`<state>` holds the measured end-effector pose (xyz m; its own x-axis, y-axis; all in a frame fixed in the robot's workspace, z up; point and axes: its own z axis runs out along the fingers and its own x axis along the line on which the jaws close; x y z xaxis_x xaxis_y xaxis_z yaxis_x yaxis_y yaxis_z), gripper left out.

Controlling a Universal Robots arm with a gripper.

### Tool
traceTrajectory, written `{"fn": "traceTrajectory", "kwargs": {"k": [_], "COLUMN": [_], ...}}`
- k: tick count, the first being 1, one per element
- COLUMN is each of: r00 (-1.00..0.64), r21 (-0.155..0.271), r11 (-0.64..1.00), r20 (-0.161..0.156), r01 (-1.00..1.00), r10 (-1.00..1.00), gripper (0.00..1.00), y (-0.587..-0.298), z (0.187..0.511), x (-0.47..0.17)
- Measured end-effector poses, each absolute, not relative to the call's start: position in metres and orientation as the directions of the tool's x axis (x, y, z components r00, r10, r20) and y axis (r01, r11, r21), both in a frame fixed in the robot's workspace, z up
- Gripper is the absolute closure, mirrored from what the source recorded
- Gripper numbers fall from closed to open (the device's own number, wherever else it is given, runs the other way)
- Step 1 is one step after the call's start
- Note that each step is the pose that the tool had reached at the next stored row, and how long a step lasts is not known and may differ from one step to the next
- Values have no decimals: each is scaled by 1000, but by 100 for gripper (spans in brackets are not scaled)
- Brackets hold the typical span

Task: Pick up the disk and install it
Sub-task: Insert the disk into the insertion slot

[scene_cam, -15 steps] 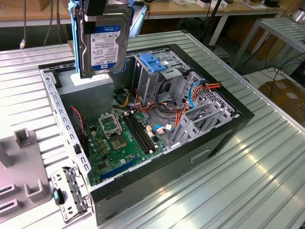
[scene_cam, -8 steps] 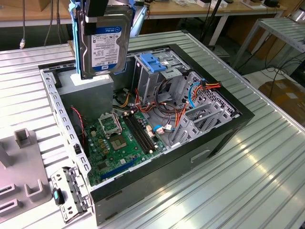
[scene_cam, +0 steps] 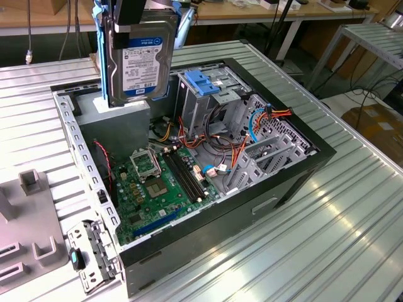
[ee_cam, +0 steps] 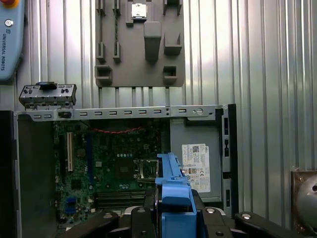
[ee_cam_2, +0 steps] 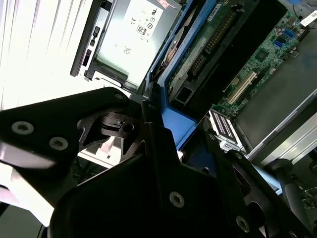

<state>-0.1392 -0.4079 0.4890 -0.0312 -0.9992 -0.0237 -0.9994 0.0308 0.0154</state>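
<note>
Ribbed metal table, exterior view, listed near to far.

1. Slotted bracket and grey fixture plate, at the near corner on the exterior view's left.
2. Computer case, black, side open. Inside it are a green motherboard and a metal drive cage with a blue latch.
3. Grey metal box in the case's far corner. In the first wrist view it carries a white sticker with small print.
4. Disk, held upright above the grey box. Its white, blue and black label faces the camera, and blue rails run down both sides.
5. Gripper, at the disk's top edge. Its jaws are closed on the disk, and both wrist views show a blue rail pinched between the black fingers.
6. Workbenches behind.
</note>
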Motion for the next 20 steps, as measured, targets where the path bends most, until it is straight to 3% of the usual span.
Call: {"fn": "traceTrajectory", "kwargs": {"k": [20], "r00": [-31], "r21": [15], "r11": [31], "r20": [-23], "r01": [-999], "r10": [-999], "gripper": [63], "y": [-430], "z": [489], "x": [-139]}}
